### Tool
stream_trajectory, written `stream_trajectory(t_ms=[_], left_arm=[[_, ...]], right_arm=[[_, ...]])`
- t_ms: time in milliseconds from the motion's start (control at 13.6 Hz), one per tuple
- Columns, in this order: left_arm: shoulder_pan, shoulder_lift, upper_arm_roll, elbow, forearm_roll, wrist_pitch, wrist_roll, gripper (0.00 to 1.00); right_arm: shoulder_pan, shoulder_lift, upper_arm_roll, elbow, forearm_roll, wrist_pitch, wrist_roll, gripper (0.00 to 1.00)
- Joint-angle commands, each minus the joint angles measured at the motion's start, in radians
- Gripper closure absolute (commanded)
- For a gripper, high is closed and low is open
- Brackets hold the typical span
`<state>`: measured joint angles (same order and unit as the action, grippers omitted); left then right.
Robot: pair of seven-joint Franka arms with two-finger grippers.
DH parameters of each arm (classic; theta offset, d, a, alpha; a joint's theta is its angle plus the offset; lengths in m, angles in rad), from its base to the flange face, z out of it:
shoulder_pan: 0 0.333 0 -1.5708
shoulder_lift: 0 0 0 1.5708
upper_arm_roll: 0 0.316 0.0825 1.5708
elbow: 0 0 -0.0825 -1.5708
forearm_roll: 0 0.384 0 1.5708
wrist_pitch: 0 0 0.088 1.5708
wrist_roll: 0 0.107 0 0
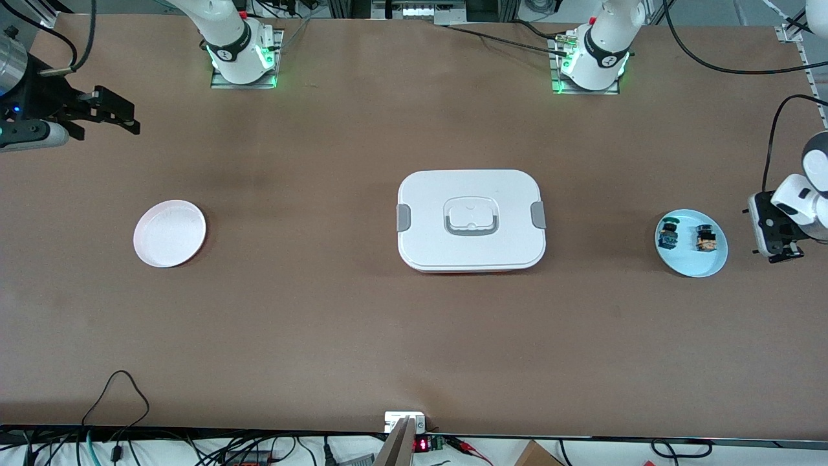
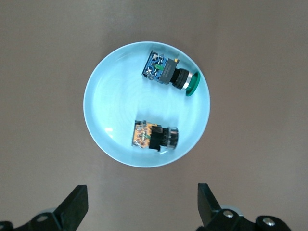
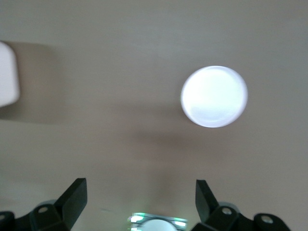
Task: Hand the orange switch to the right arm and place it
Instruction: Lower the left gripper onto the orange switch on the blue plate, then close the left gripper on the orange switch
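Your left hand (image 2: 142, 207) hangs open and empty above the tabletop (image 1: 414, 336) at the left arm's end, its two dark fingertips (image 2: 74, 204) spread wide. In the front view that hand (image 1: 779, 243) sits just beside the blue plate (image 1: 710, 264), at the table's edge. In its wrist view you look straight down on the plate (image 2: 103, 115), and nothing lies between the fingers.

The orange switch (image 2: 155, 136) lies on its side in the blue plate, touching nothing but the plate. In the front view you can find the orange switch (image 1: 706, 239) on the half of the plate closer to your left hand. The blue switch (image 2: 168, 72), with its green cap, lies in the same plate, apart from the orange one; the blue switch (image 1: 667, 235) is on the half toward the middle of the tabletop.

Your right hand (image 1: 113, 111) is up at the right arm's end, open and empty, with the right arm (image 1: 226, 32) rising out of view from its base. Its wrist view shows spread fingertips (image 3: 72, 197) over bare tabletop, and the white plate (image 3: 214, 96) lies farther off.

The white plate (image 1: 169, 233) rests toward the right arm's end, with nothing in it. A white box (image 1: 471, 220) with grey side clips and a closed lid stands in the middle of the tabletop, between the two plates and well apart from both.
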<state>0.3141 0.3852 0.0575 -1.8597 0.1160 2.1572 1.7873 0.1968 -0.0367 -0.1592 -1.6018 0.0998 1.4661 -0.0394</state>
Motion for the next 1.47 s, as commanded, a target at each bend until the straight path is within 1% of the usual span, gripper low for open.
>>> stream_trajectory(t_ms=[0,220,514,588,661,735,1029,1396], left_arm=[[0.003,-0.098,-0.011,-0.203,0.036,0.186,0.067,0.0],[0.006,-0.065,-0.011,-0.225,0.056,0.256,0.148,0.0],[0.017,0.003,-0.011,-0.251,0.056,0.351,0.141,0.0],[0.023,0.023,-0.011,-0.251,0.056,0.374,0.141,0.0],[0.042,0.058,-0.011,-0.251,0.056,0.392,0.139,0.0],[0.045,0.073,-0.011,-0.251,0.056,0.412,0.144,0.0],[0.056,0.092,-0.011,-0.25,0.057,0.46,0.155,0.0],[0.056,0.1,-0.013,-0.25,0.057,0.467,0.155,0.0]], right_arm=[[-0.019,-0.006,-0.03,0.017,0.063,0.0,-0.051,0.0],[-0.017,-0.009,-0.03,0.017,-0.017,-0.019,-0.073,0.0],[-0.014,-0.002,-0.03,0.008,-0.029,-0.029,-0.071,0.0],[-0.01,-0.002,-0.026,0.01,-0.054,-0.044,-0.069,0.0],[-0.005,-0.003,-0.016,0.01,-0.101,-0.047,-0.066,0.0],[-0.005,-0.008,-0.002,0.01,-0.116,-0.052,-0.062,0.0],[-0.008,-0.009,0.0,0.013,-0.118,-0.049,-0.06,0.0],[-0.007,-0.009,0.001,0.011,-0.117,-0.041,-0.06,0.0]])
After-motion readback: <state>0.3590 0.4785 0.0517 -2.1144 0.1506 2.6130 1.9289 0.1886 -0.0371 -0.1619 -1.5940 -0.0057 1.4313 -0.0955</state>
